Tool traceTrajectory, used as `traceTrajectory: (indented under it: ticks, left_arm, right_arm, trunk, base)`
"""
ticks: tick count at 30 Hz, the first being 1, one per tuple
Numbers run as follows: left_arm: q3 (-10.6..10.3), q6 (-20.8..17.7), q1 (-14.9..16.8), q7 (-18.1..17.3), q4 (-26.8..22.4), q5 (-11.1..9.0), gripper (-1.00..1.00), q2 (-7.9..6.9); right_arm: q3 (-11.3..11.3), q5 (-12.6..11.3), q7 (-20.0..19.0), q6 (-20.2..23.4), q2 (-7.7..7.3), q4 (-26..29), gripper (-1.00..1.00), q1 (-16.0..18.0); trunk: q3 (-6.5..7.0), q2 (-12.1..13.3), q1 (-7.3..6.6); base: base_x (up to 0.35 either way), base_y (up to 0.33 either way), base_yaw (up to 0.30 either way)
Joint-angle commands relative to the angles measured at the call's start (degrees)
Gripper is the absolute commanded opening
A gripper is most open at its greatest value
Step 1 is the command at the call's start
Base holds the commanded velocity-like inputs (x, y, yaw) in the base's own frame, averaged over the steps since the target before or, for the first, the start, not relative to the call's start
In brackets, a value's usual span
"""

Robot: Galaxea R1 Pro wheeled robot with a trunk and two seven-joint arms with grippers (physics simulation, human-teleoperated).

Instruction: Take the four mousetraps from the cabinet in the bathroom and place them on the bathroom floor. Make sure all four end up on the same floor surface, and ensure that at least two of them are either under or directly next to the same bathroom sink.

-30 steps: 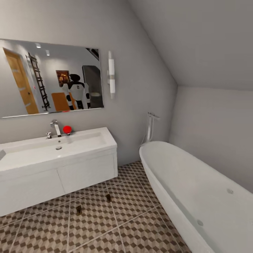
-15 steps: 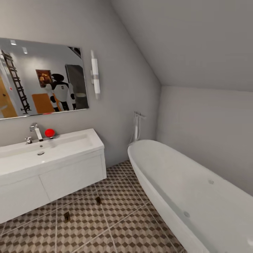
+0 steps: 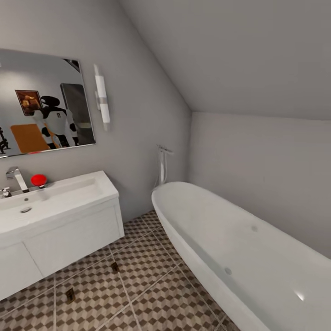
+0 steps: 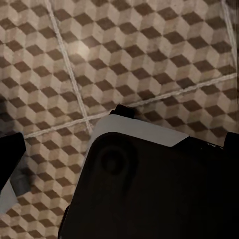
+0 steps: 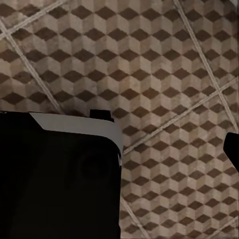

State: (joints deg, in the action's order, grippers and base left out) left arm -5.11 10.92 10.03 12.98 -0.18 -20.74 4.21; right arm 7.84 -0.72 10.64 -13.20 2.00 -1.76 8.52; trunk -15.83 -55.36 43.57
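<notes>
1. Two mousetraps are seen on the bathroom floor (image 3: 151,294) in the head view: one mousetrap (image 3: 114,267) lies just beside the front right corner of the bathroom sink (image 3: 69,230), and the second mousetrap (image 3: 70,295) lies nearer the camera, in front of the sink and apart from it.
2. The long axis of each trap is set running roughly away from the camera toward the sink front; which end bears the spring cannot be told, the traps being too small.
3. One chrome faucet (image 3: 17,178) and one red round object (image 3: 38,179) are counted on the sink's back ledge.
4. One mirror (image 3: 41,101), one wall lamp (image 3: 102,97) and one white bathtub (image 3: 239,248) are counted.
5. In the wrist views, dark robot bodywork is seen above cube-pattern tiles; whether either claw is wide or narrow cannot be told.
</notes>
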Motion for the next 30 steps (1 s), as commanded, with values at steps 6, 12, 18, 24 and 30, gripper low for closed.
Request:
traceTrajectory:
  ticks: [6, 12, 18, 24, 30]
  left_arm:
    - [-0.51, 0.15, 0.03, 0.2, 0.01, -0.44, 1.0, 0.01]
    - [-0.52, 0.15, 0.0, 0.2, 0.01, -0.44, 1.0, 0.01]
    - [-0.51, 0.15, 0.02, 0.2, 0.01, -0.44, 1.0, 0.01]
    - [-0.52, 0.15, 0.04, 0.2, 0.01, -0.44, 1.0, 0.01]
    - [-0.49, 0.15, 0.01, 0.2, 0.01, -0.44, 1.0, 0.06]
  right_arm:
    - [0.42, -0.07, 0.23, -0.24, 0.03, -0.19, 1.0, 0.09]
    - [0.42, -0.07, 0.19, -0.24, 0.03, -0.18, 1.0, 0.09]
    - [0.42, -0.07, 0.18, -0.24, 0.03, -0.18, 1.0, 0.09]
    - [0.42, -0.07, 0.18, -0.24, 0.03, -0.18, 1.0, 0.09]
    - [0.42, -0.07, 0.18, -0.24, 0.01, -0.18, 1.0, 0.09]
  trunk:
    - [-0.07, -0.05, 0.0]
    - [-0.07, -0.05, 0.0]
    - [-0.07, -0.05, 0.0]
    - [-0.07, -0.05, 0.0]
    - [-0.07, -0.05, 0.0]
  base:
    - [0.0, 0.0, -0.252]
    - [0.0, 0.0, -0.252]
    - [0.0, 0.0, -0.253]
    - [0.0, 0.0, -0.253]
    - [0.0, 0.0, -0.253]
